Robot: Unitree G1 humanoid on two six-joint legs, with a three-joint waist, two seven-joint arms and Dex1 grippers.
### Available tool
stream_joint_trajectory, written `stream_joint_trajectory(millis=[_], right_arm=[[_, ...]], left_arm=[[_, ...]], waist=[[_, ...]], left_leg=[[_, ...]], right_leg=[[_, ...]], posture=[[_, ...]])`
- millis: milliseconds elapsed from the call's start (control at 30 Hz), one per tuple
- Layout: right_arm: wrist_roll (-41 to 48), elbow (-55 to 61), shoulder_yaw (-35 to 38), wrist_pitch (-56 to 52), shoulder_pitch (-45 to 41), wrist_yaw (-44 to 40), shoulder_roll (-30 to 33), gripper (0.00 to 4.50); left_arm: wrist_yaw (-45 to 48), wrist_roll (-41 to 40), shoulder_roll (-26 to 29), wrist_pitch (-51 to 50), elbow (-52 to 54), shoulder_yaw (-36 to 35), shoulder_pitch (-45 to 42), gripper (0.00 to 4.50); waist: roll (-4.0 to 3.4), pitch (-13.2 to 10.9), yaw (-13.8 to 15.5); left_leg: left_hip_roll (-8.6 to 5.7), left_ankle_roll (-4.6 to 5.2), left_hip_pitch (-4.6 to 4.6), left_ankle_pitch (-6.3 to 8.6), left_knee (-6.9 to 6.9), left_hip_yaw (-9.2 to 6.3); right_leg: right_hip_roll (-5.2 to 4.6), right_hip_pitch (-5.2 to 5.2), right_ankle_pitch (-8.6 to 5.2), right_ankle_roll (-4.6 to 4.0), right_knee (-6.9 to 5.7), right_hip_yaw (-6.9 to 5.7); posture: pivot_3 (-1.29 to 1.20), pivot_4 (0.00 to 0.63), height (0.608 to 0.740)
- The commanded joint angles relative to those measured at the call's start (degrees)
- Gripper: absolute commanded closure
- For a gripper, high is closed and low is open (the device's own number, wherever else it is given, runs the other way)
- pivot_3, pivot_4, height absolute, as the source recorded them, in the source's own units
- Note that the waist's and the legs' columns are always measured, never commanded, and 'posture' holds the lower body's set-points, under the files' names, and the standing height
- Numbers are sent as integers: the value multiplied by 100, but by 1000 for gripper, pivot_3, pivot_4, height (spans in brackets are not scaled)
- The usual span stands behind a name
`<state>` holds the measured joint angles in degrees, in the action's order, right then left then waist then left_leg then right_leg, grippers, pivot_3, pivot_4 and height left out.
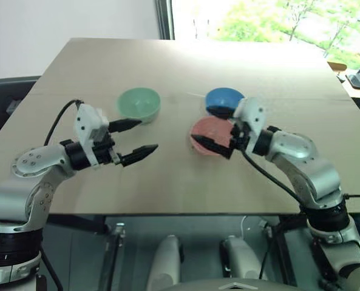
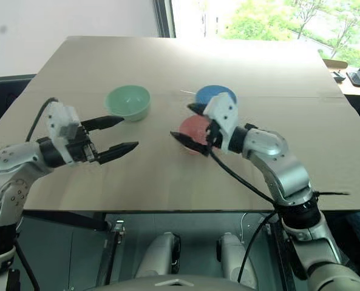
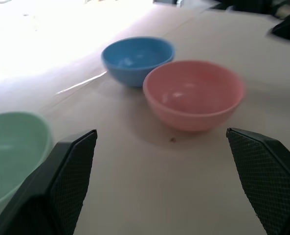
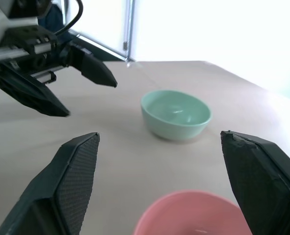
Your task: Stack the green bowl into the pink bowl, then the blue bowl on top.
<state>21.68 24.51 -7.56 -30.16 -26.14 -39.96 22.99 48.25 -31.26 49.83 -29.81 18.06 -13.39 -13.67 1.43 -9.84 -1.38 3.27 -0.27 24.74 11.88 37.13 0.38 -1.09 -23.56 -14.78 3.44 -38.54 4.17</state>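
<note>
Three bowls sit on the tan table. The green bowl (image 1: pixel 139 103) is left of centre, the blue bowl (image 1: pixel 224 100) stands to its right, and the pink bowl (image 1: pixel 209 134) sits just in front of the blue one. My left gripper (image 1: pixel 148 134) is open and empty, hovering in front of and beside the green bowl. It points toward the pink bowl (image 3: pixel 193 95) and the blue bowl (image 3: pixel 137 58). My right gripper (image 2: pixel 182 121) is open and empty over the pink bowl's near side. It faces the green bowl (image 4: pixel 175 113) and the left gripper (image 4: pixel 91 99).
The table (image 1: pixel 167 188) runs wide, with its front edge just below my arms. A window (image 1: pixel 264 18) lies behind its far edge, and dark objects (image 1: pixel 356 79) stand off the far right corner.
</note>
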Motion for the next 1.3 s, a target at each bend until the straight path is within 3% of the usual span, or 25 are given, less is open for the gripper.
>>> stream_joint_trajectory(millis=[33,133,233,400,700,800,867,933,1167,1300], right_arm=[[581,510,649,-116,388,-60,171,135],[563,682,889,49,741,7,358,135],[705,865,1219,72,1017,-17,573,135],[725,933,1515,452,1525,-513,1155,135],[498,437,1537,969,1481,-773,1527,135],[302,284,1358,1096,1318,-792,1541,0],[285,272,1332,1119,1284,-789,1521,0],[316,285,1356,1123,1273,-765,1503,0],[244,356,1365,1206,1393,-657,1485,0],[204,413,1435,1196,1474,-566,1509,0]], left_arm=[[-211,363,102,-26,48,225,-385,0],[-144,529,81,3,-133,452,-713,0],[-365,1285,404,-343,-332,1045,-1203,0],[-231,2488,672,67,-1135,1991,-2022,0],[26,3998,-44,874,-2814,3325,-3187,0],[219,4236,-168,1104,-3243,3523,-3349,650],[248,4278,-267,1056,-3378,3483,-3457,1395],[309,4307,-326,1014,-3483,3447,-3537,1856],[281,4404,-519,1150,-3800,3342,-3728,4325],[553,4103,-627,1358,-3636,3140,-3808,4445]], waist=[[-1,0,20],[-1,-1,34],[-2,-1,40],[-1,-1,62],[3,-3,67],[2,-4,39],[3,-4,41],[3,-5,56],[3,-4,68],[3,-5,66]], left_leg=[[0,0,0,0,0,2],[0,0,-2,0,-1,2],[1,0,-4,0,-1,3],[-3,0,-2,0,0,6],[-4,0,3,0,7,7],[-3,0,2,0,7,7],[-2,0,2,0,5,5],[-2,0,6,0,5,3],[-4,0,5,0,8,4],[-4,0,7,0,8,3]], right_leg=[[0,0,0,0,0,1],[3,-2,-1,-1,-3,2],[4,-2,-1,-1,-4,4],[3,-1,-1,0,0,6],[5,-1,-1,1,0,8],[6,-2,-1,1,-1,9],[8,-4,-1,1,-1,9],[8,-6,-1,0,-3,7],[5,-3,-1,1,-3,7],[5,-3,-1,1,-3,7]], posture=[[0,150,740],[0,150,740],[0,150,740],[0,150,740],[0,150,740],[0,150,740],[0,150,740],[0,150,740],[0,150,740],[0,150,740]])
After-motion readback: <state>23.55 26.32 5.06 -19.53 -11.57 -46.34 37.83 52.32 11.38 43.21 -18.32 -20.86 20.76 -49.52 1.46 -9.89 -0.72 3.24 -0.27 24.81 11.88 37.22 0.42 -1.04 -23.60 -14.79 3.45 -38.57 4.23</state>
